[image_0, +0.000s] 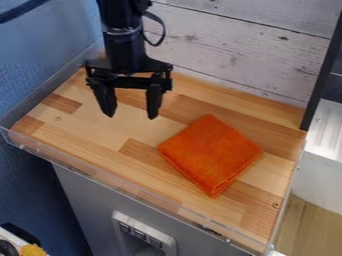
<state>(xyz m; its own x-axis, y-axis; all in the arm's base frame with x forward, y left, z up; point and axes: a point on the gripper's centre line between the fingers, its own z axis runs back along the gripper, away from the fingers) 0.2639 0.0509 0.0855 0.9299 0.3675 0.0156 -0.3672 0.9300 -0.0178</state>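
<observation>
The black gripper (131, 115) hangs over the left rear part of the wooden work surface (93, 130), pointing down. Its two fingers stand apart with nothing between them. Nearest to it lies a folded orange cloth (210, 152), right of the gripper and closer to the front, turned at an angle on the wood. Gripper and cloth are apart.
A low clear rim (120, 185) runs along the front edge of the surface. Whitewashed boards (234, 45) stand behind, a blue wall (47, 55) is at the left, and a black upright post (323, 75) rises at the right rear corner.
</observation>
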